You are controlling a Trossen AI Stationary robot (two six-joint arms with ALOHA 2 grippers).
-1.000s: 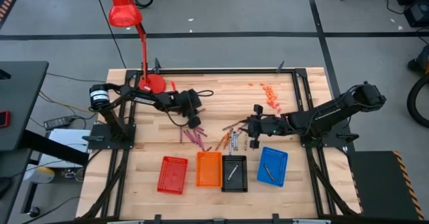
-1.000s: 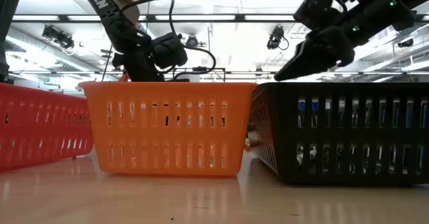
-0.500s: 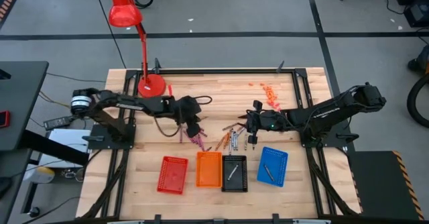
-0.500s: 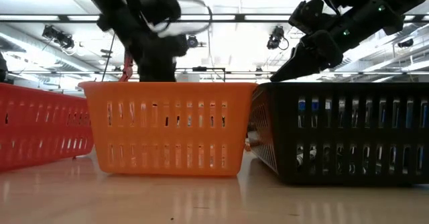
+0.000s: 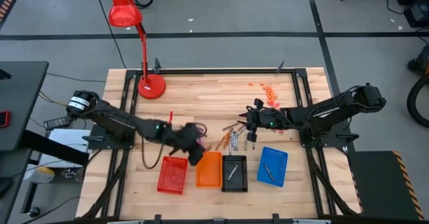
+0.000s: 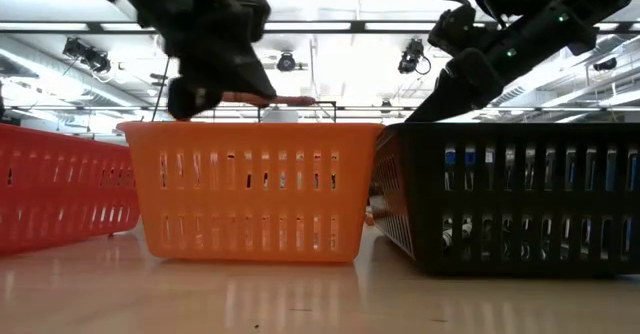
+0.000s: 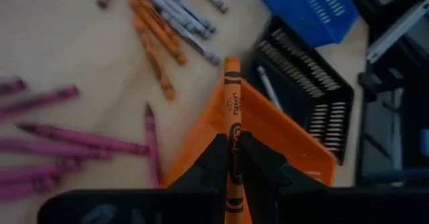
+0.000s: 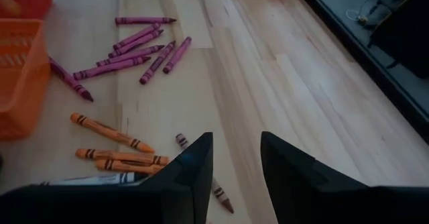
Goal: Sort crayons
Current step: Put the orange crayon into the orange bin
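**Orange crayon over its tray**

My left gripper point(image 7: 231, 158) pinches an orange crayon point(image 7: 232, 110) lengthwise above the orange tray point(image 5: 208, 169), presumably so it drops in matching colour. My right gripper point(image 8: 232, 158), fingers spread, hovers over the loose crayons point(image 8: 131, 49) on the table point(image 5: 221, 93).

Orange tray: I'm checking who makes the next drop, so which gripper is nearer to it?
Left. The left gripper, shut on an orange crayon, hangs at the orange tray's edge; the right gripper is open, over the loose crayons beyond it.
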